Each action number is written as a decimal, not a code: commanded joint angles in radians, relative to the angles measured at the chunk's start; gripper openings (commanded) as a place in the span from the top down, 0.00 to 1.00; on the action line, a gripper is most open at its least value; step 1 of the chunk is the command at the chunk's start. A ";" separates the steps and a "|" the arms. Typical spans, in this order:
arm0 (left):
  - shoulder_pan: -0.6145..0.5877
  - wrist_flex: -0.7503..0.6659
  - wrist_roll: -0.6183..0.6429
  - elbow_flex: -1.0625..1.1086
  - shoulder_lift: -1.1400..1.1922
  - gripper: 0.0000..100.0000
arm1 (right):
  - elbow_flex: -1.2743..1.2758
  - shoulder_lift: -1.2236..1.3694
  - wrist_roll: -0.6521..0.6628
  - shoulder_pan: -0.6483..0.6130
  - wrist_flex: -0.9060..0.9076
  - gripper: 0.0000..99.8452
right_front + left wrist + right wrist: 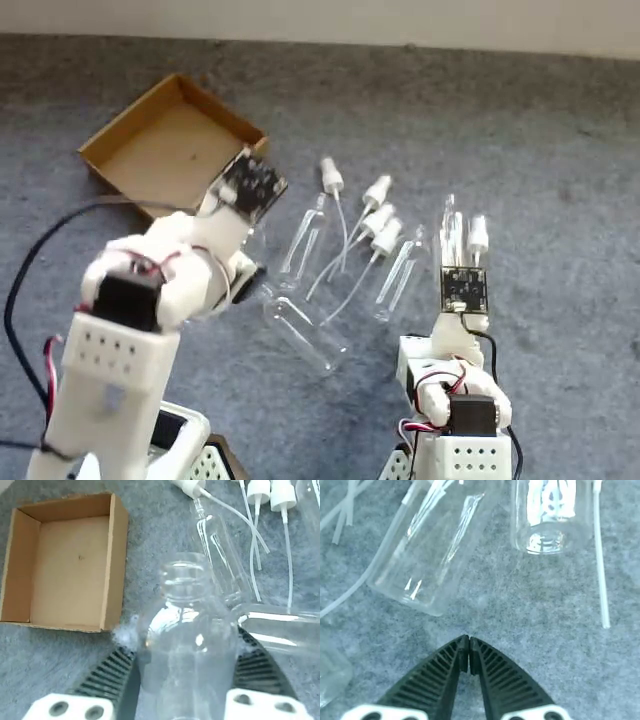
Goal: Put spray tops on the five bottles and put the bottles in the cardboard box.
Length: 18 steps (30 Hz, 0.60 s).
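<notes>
Left gripper (185,647) clamps an uncapped clear bottle (186,595) near the cardboard box (70,560); right gripper (469,649) sits closed, empty.

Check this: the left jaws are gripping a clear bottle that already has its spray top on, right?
Not quite: the left jaws are gripping a clear bottle, but its neck is open and uncapped. The left wrist view shows it.

brown box (150,150), clear bottles (300,240), white spray tops (378,190)
</notes>
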 commanded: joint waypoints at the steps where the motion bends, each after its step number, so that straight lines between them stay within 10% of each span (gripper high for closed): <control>1: 0.016 -0.193 0.011 0.193 -0.171 0.87 | 0.094 -0.013 -0.003 0.051 -0.042 0.99; 9: 0.099 -0.436 0.180 0.415 -0.308 0.87 | -0.119 -0.013 0.021 0.283 -0.197 0.99; 18: 0.113 -0.503 0.242 0.558 -0.441 0.87 | -0.274 -0.010 0.408 0.386 -0.282 0.99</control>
